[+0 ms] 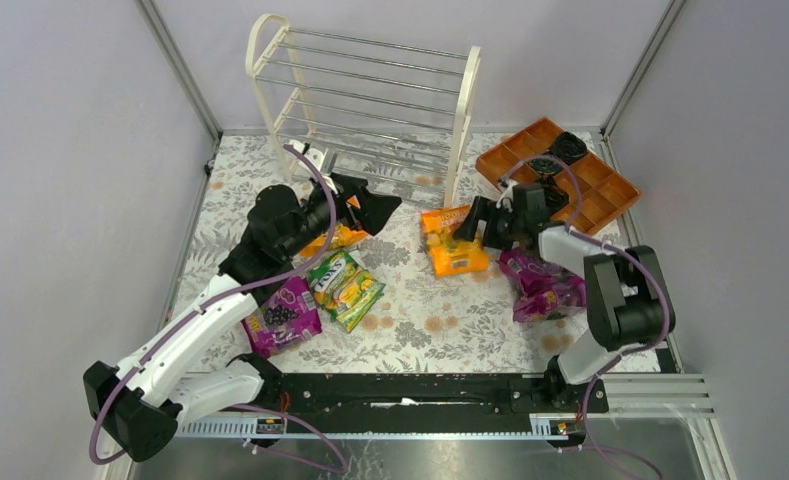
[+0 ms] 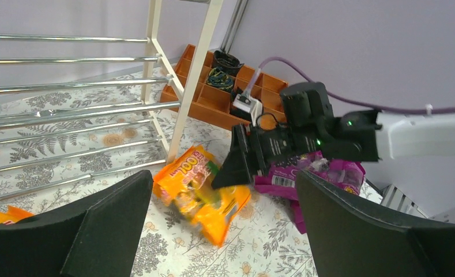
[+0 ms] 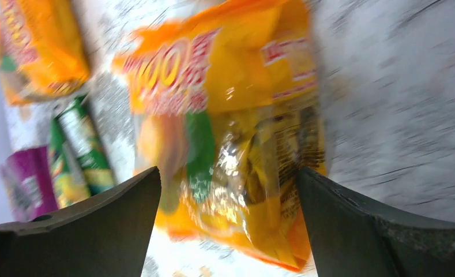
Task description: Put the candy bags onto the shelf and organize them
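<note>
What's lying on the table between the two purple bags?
In the top view, green-yellow bags lie beside the left purple bag; between there and the right purple bag is an orange bag.

Left fingers (image 2: 106, 231) wide apart — right fingers (image 3: 92, 231) blurred, seemingly apart too.

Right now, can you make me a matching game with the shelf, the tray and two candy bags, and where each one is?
1. shelf
2. orange tray
3. green-yellow candy bag
4. middle orange candy bag

A. under the open right end effector
B. far right corner of the table
C. right next to the left purple candy bag
D. at the back, left of the tray

Pairs: 1-D, 2-B, 3-C, 4-A
</note>
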